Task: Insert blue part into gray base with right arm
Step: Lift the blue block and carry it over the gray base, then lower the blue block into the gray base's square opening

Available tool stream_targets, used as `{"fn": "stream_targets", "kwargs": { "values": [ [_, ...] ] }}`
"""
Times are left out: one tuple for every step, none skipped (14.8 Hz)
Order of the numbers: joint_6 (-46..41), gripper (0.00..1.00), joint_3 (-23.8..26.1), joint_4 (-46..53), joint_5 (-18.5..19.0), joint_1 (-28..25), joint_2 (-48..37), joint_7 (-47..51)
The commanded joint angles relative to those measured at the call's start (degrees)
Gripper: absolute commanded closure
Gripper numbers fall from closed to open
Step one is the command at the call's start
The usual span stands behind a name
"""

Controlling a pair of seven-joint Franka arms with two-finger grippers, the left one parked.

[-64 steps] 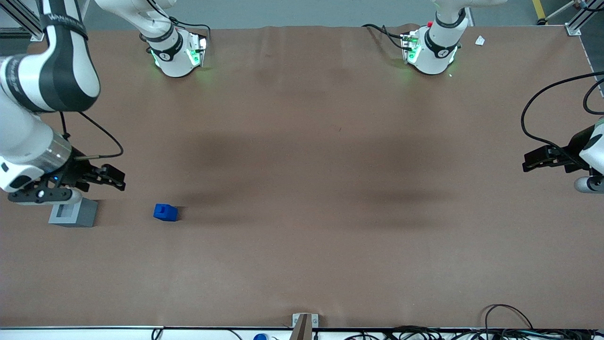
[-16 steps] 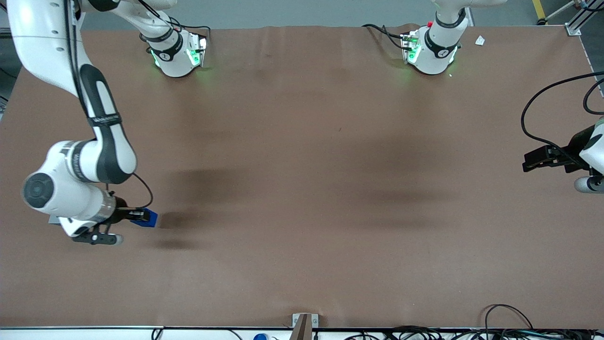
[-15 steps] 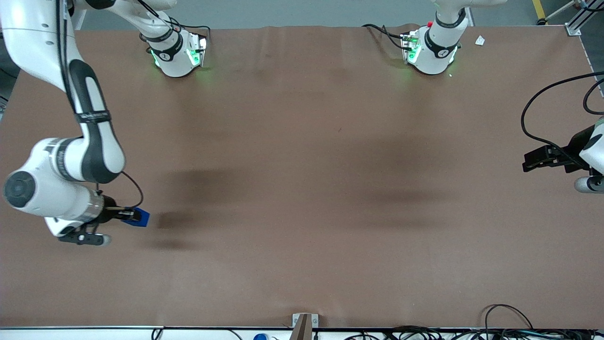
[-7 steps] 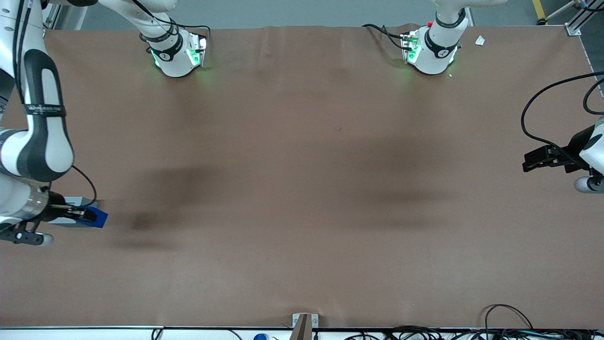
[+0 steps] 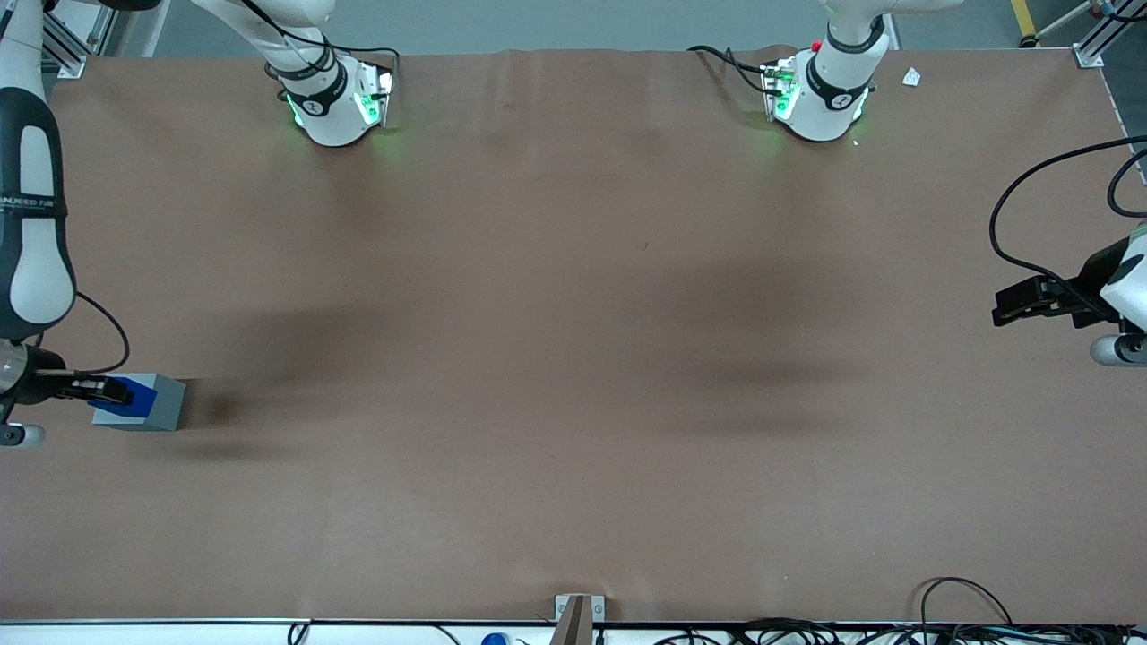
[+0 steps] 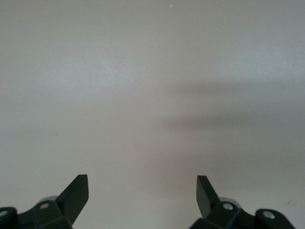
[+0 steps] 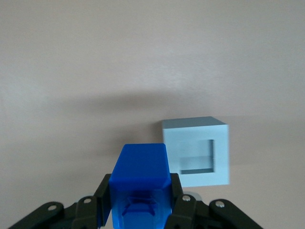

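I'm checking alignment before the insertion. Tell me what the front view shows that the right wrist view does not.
Only the front view shows the right arm itself, both arm bases and the whole brown table, with the gray base at the working arm's end.

Only the right wrist view shows the square recess in the base's top, still empty, and the blue part held clear of the base, not lined up with the recess.

Both show the gripper, its jaws shut on the blue part, at the gray base.
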State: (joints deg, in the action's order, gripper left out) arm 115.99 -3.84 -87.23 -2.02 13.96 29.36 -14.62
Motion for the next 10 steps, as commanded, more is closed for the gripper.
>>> {"fn": "stream_targets", "kwargs": {
  "values": [
    [-0.24,0.77,1.03,-0.49,2.88,1.68,-0.54,-1.55],
    [-0.33,0.77,1.03,-0.40,4.03,1.77,-0.45,-1.64],
    [-0.41,0.78,1.03,0.21,4.73,1.86,-0.27,-2.34],
    [-0.41,0.78,1.03,0.48,4.65,2.12,0.08,-3.13],
    [-0.41,0.78,1.03,0.48,4.22,2.99,0.25,-3.83],
    [-0.50,0.78,1.11,0.57,4.13,3.52,0.43,-3.92],
    [-0.50,0.79,1.11,0.57,4.30,3.79,0.78,-3.92],
    [-0.59,0.79,1.11,0.57,4.39,3.79,1.13,-3.92],
    [-0.59,0.79,1.11,0.83,4.30,4.05,1.57,-4.01],
    [-0.59,0.79,1.11,1.18,3.87,4.40,1.92,-4.01]
  ]
}}
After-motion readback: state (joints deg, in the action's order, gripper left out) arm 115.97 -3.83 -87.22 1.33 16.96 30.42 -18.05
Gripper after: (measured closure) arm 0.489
